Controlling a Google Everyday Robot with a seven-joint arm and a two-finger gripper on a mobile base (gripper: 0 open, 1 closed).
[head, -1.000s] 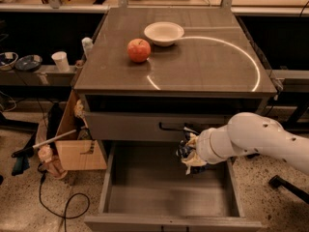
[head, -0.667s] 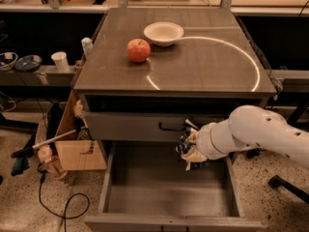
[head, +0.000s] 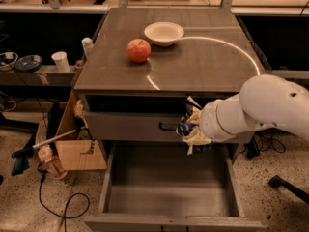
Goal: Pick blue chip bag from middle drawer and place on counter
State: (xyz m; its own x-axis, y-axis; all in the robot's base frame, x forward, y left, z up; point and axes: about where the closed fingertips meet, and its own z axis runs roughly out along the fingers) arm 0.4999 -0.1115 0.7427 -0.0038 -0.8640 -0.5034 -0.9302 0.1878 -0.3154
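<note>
- Speckled stone floor (head: pixel 29 197) surrounds a grey cabinet. A brown cardboard box (head: pixel 79 153) stands at the cabinet's 9 o'clock side.
- The large flat grey-brown counter (head: pixel 203 66) carries a thin pale curved arc (head: pixel 231 45), a round red apple (head: pixel 138 50) and a shallow white bowl (head: pixel 164 33). The bowl sits just beside the apple, at its 1 o'clock.
- The wide grey metal middle drawer (head: pixel 169 197) stands pulled out at the frame's 6 o'clock.
- The pale two-finger gripper (head: pixel 192 129) on the white arm (head: pixel 260 105) hangs above the drawer's 1 o'clock corner, in front of the grey drawer front (head: pixel 125 125) with its black curved handle (head: pixel 166 127).
- The pincer is clamped on a small crumpled dark-blue chip bag (head: pixel 184 127).
- The bag is held clear of the drawer floor and below counter level.
</note>
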